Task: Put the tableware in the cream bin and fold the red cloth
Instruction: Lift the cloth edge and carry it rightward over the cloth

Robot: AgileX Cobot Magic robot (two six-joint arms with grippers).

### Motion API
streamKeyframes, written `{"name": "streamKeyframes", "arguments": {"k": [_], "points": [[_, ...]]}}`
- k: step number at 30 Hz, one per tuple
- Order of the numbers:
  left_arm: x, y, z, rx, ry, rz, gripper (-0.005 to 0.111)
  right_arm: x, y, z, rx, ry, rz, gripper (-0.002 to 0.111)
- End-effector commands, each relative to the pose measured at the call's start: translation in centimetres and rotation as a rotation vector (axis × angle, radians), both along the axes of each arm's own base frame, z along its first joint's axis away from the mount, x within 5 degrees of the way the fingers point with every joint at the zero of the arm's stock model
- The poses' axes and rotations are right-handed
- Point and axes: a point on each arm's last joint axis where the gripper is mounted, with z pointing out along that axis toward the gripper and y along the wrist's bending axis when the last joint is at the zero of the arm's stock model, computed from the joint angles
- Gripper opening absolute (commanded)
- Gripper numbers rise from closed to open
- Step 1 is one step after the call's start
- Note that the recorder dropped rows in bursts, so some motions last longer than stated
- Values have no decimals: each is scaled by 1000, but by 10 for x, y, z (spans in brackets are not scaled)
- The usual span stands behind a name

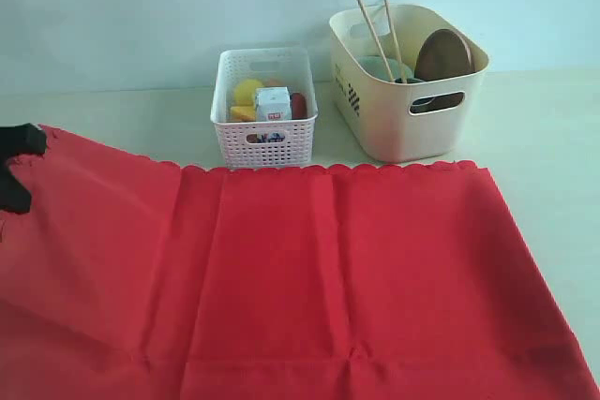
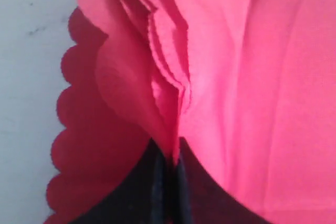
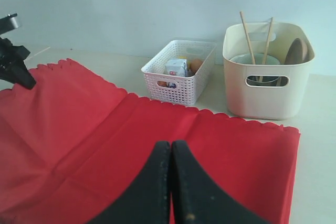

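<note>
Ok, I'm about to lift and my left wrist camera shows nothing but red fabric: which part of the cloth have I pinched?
Observer: The left gripper is shut on the back left corner of the red cloth, as the exterior view sees it. The rest lies spread out.
Operator: Is any tableware on it?
Observer: None shows on it. The chopsticks and brown plate stand in the cream bin behind the cloth.
Operator: And my other arm?
Observer: The right gripper is shut and empty, above the cloth.
</note>
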Motion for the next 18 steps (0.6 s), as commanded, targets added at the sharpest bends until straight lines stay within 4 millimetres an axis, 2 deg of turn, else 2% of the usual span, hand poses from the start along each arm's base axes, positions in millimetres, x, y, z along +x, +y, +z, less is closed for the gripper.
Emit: {"name": "streamKeyframes", "arguments": {"k": [1, 9, 13, 15, 17, 18], "points": [[1, -33, 41, -92, -100, -83, 0, 0, 0, -1, 4, -6, 2, 0], [0, -106, 79, -198, -188, -291, 0, 0, 0, -1, 4, -6, 2, 0], [2, -134, 81, -242, -188, -333, 0, 0, 0, 0, 7, -9, 0, 0], [5, -154, 78, -261, -178, -374, 0, 3, 1, 0, 4, 6, 0, 0], [9, -190, 80, -298, -191, -437, 0, 9, 2, -1, -3, 41, 0, 0], [8, -198, 79, -304, -186, -455, 0, 10, 2, -1, -4, 46, 0, 0]]}}
